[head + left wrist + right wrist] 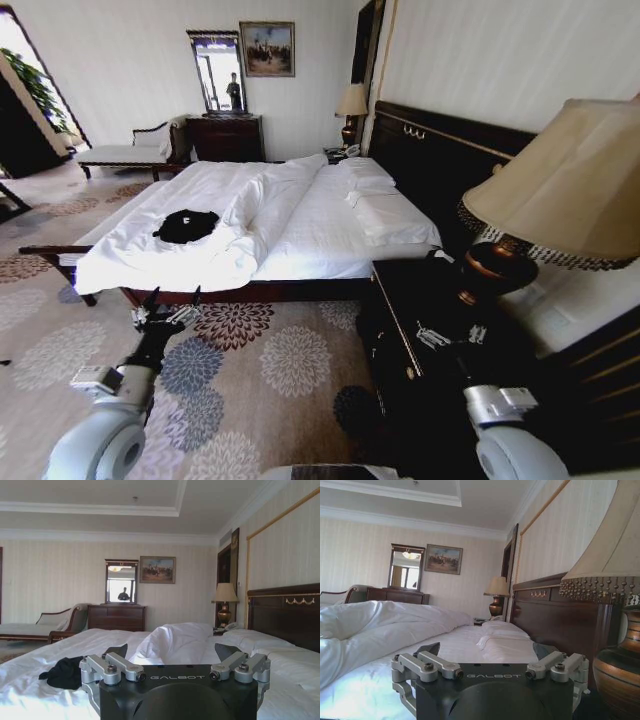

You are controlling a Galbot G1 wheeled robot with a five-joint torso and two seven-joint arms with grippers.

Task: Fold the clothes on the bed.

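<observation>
The clothes are one crumpled black T-shirt (186, 226) lying on the white duvet near the foot corner of the bed (320, 235); its lettering is hidden. In the left wrist view the T-shirt (62, 672) sits a short way beyond the fingers and off to one side. My left gripper (172, 298) hovers open over the carpet just short of the bed's near side rail, below the T-shirt, holding nothing. My right gripper (449, 335) is open and empty above the dark nightstand (400, 310), beside the bed's pillow end. The headboard (440, 160) rises behind the pillows.
A large table lamp (560, 190) stands on the nightstand close to my right arm. A bunched duvet ridge (265, 205) runs along the bed's middle. A white-cushioned bench (125, 153), a dresser with mirror (225, 138) and a second lamp (351, 102) line the far wall. Floral carpet (270, 360) lies underfoot.
</observation>
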